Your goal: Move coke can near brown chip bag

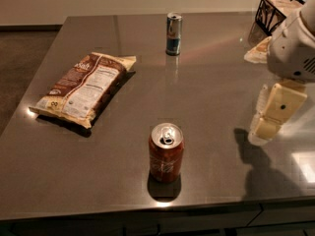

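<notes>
Camera view: coke can [166, 154] upright at the worktop's [211, 82] 6 o'clock, brown chip bag [83, 88] flat at 9 — gripper [265, 128] hovers at 3, fully open.

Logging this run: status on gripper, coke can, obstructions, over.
Gripper over table's right side. Short red coke can upright, front centre, untouched. Nothing between it and flat brown chip bag.

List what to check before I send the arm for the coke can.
1. Upright coke can near the table's front edge: ok.
2. The gripper right of the coke can, apart from it: ok.
3. The brown chip bag flat at left, apart from the can: ok.
4. Stretch between can and bag free of objects: ok.
5. The blue-and-silver can far back, off that path: ok.
6. Can sealed or opened: cannot tell.
</notes>
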`<state>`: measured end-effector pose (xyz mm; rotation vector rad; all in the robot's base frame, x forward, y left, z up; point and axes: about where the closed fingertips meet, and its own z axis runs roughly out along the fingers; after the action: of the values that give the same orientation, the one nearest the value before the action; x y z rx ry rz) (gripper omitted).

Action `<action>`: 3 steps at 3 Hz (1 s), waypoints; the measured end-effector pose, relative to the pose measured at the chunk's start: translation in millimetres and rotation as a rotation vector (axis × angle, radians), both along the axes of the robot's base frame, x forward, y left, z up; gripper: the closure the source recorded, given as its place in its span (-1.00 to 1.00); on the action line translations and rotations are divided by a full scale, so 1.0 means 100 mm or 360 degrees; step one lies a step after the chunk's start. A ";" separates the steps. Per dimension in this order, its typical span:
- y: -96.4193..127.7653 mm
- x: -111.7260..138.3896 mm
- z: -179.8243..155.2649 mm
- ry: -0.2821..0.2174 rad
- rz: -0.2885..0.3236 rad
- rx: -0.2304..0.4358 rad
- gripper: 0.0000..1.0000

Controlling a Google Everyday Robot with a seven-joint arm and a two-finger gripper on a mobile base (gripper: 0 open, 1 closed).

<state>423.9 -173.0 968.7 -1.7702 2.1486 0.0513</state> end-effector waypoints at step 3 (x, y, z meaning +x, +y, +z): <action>1.01 -0.38 -0.25 0.0063 0.0301 0.0404 -1.00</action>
<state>386.4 -72.3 943.6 -1.8258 1.8963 0.3915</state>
